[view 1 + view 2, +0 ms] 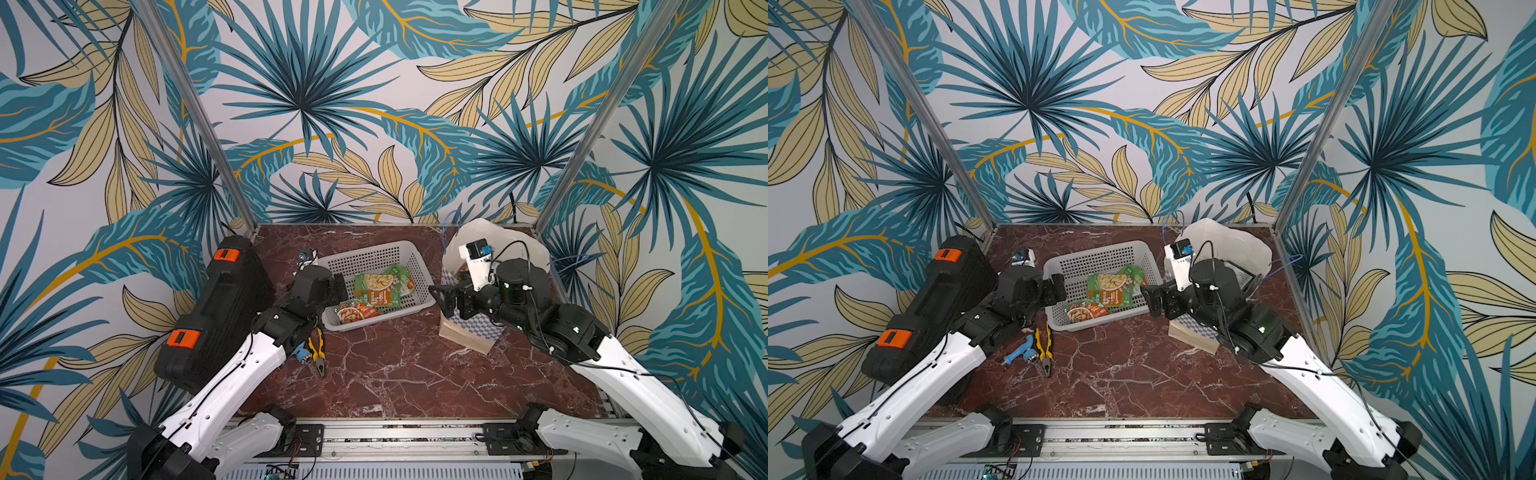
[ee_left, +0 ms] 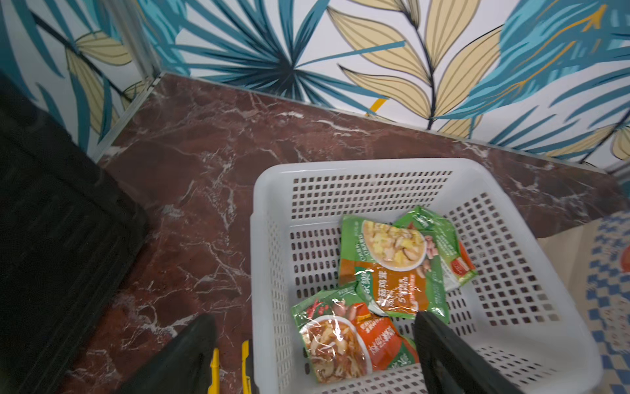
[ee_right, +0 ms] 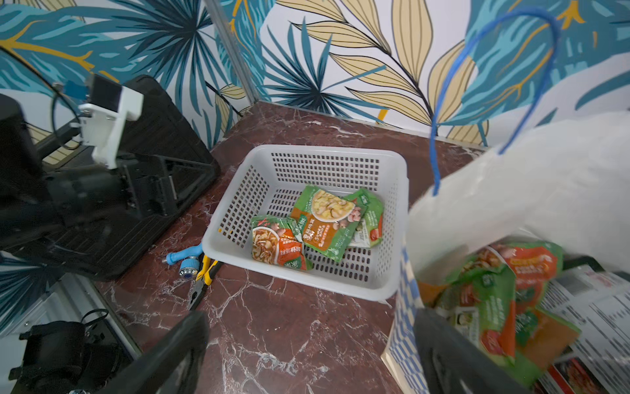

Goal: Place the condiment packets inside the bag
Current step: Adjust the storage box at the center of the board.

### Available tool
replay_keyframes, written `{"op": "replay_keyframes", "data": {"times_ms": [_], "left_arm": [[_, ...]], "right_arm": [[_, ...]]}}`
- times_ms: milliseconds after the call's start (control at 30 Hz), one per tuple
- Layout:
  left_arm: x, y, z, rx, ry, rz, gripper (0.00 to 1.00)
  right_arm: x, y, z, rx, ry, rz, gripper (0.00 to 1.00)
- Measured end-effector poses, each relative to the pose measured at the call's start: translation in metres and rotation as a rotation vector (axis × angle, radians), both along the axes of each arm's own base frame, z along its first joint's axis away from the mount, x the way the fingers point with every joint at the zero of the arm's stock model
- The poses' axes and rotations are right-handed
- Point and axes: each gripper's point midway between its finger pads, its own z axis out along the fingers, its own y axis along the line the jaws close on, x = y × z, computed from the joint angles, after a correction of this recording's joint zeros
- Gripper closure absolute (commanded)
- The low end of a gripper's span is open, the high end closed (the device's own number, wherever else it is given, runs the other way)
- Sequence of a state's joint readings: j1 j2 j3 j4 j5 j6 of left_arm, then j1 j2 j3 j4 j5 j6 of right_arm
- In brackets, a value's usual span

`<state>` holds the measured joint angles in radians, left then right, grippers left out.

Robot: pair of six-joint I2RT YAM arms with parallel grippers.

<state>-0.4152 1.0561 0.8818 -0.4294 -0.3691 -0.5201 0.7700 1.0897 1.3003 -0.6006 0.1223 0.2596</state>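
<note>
Packets (image 2: 344,341) in basket (image 2: 341,167) below left jaws, apart, right jaws apart at bag (image 3: 511,191) rim

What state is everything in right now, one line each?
Basket: upright.
Bag: standing, open.
Packets: three overlapping in basket, more in bag.
Left gripper: jaws open, empty, at basket's edge.
Right gripper: jaws open, empty, by bag.
Pliers: flat on table.
Case: shut.

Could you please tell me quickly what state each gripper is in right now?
Left gripper: open, jaws wide apart, holding nothing.
Right gripper: open, jaws wide apart, holding nothing.
</note>
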Motion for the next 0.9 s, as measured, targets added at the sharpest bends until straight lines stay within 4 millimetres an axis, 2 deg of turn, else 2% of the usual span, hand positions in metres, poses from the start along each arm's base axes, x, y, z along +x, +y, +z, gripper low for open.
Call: {"op": "replay_keyframes", "data": {"times_ms": [133, 267, 367, 567, 767, 833, 900], "left_arm": [[0.013, 0.017, -0.034, -0.076, 0.028, 0.064, 0.05], [0.02, 0.021, -0.069, -0.116, 0.081, 0.075, 0.05], [0.021, 0.017, -0.083, -0.135, 0.094, 0.063, 0.05], [0.027, 0.011, -0.097, -0.155, 0.113, 0.055, 0.05], [0.028, 0.01, -0.108, -0.157, 0.144, 0.058, 0.05], [0.028, 0.01, -0.109, -0.159, 0.144, 0.06, 0.05], [0.028, 0.01, -0.109, -0.162, 0.144, 0.062, 0.05]], "right_arm": [[0.008, 0.041, -0.017, -0.072, 0.037, 0.073, 0.03], [0.023, 0.075, -0.049, -0.159, 0.115, 0.111, 0.03], [0.037, 0.093, -0.079, -0.222, 0.179, 0.115, 0.04], [0.055, 0.118, -0.147, -0.346, 0.329, 0.115, 0.08], [0.054, 0.133, -0.212, -0.435, 0.5, 0.145, 0.14], [0.049, 0.138, -0.227, -0.437, 0.55, 0.17, 0.15], [0.042, 0.144, -0.229, -0.413, 0.583, 0.202, 0.15]]}}
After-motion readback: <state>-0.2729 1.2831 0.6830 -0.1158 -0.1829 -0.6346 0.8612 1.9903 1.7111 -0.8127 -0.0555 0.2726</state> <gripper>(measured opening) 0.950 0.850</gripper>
